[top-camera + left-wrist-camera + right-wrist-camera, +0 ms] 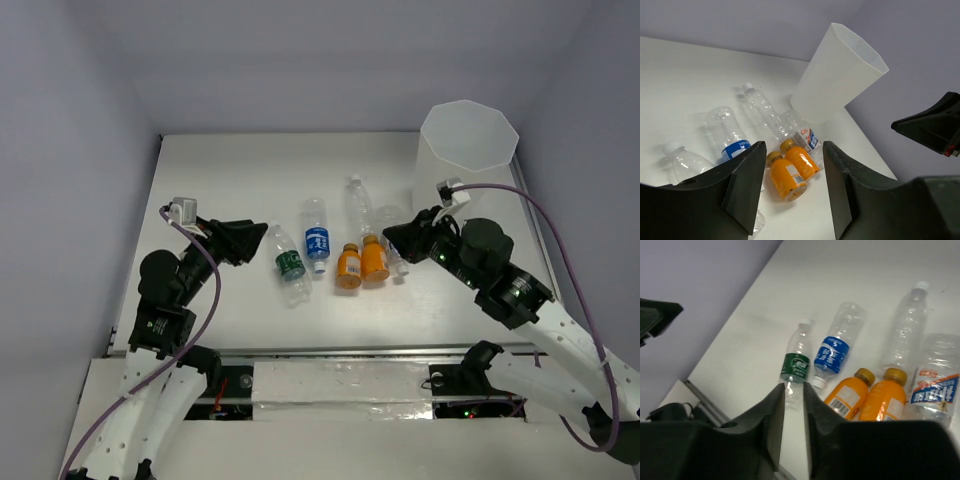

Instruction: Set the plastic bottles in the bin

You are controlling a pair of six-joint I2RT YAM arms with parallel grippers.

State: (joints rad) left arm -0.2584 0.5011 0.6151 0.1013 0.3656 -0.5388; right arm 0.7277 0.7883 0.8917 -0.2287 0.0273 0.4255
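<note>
Several plastic bottles lie in a row mid-table: a green-labelled one (289, 263) (796, 360), a blue-labelled one (317, 240) (837, 347), two orange ones (348, 266) (374, 259), a plain clear one (358, 205) and a clear one with a red-and-blue label (937, 385). The translucent white bin (468, 150) (840, 75) stands upright at the far right. My left gripper (262, 238) (793, 150) is open and empty, left of the row. My right gripper (390, 236) (794, 387) is empty, with a narrow gap between its jaws, above the right end of the row.
The white table (220, 180) is walled by grey panels on the left, back and right. Its front edge has a metal rail (330, 352). The bin stands close to the right edge.
</note>
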